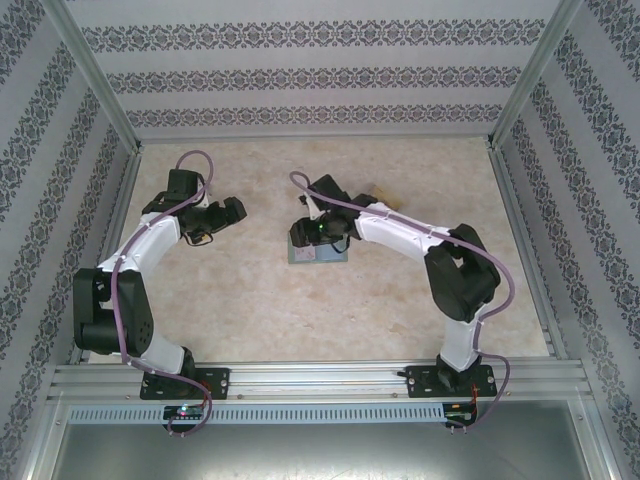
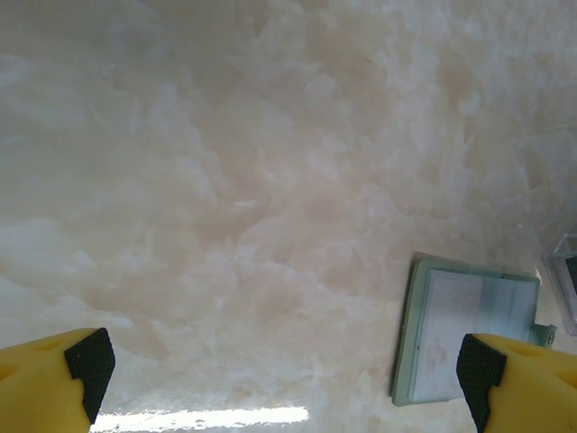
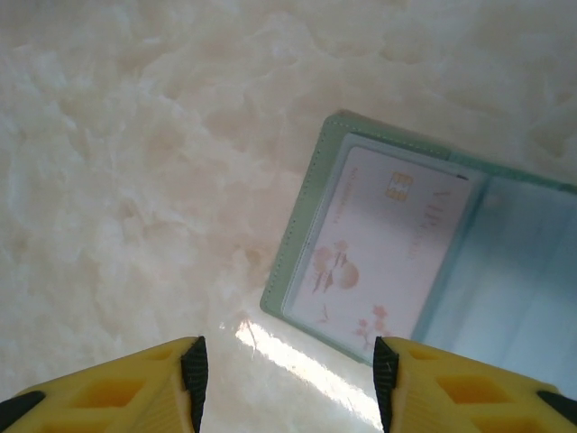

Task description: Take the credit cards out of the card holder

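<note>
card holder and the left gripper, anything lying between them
Nothing. In the top external view the table between the left gripper and the card holder is bare, and the left wrist view shows the same bare surface.

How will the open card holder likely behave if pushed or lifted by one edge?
The card holder lies open and flat, thin and soft-looking, so it probably flexes when lifted. On the glossy table it may slide when pushed. It looks light.

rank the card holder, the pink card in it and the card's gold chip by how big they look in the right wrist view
1. card holder, cut off at the right edge
2. pink card in its pocket
3. gold chip on that card
</note>
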Controlling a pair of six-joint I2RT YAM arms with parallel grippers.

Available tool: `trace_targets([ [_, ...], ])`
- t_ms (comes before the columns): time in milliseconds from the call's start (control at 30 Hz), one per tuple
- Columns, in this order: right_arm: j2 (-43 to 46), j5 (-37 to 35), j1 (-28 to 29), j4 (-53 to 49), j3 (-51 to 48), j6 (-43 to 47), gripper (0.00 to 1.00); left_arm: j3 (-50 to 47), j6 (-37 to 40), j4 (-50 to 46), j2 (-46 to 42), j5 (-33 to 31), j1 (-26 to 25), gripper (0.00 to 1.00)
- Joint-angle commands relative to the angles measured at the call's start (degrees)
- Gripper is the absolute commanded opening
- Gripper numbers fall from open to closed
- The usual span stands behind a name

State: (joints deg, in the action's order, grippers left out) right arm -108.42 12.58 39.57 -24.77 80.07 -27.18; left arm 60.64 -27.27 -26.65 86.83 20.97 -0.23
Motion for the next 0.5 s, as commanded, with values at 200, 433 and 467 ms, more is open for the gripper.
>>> trace_targets([
  [200,-6.4,-13.7,2.4,-2.3,2.0,-7.8,0.57,0.2,1.1,-3.0,-0.6,1.8,0.7,0.99],
  [433,-9.8,-18.6,2.5,-7.1,5.3,-5.5,0.57,0.1,1.0,-2.8,0.8,3.7,0.7,0.99],
  [467,-10.3,-18.6,2.5,-7.5,5.7,-5.6,0.57,0.2,1.0,-2.8,1.2,4.1,0.7,0.99],
])
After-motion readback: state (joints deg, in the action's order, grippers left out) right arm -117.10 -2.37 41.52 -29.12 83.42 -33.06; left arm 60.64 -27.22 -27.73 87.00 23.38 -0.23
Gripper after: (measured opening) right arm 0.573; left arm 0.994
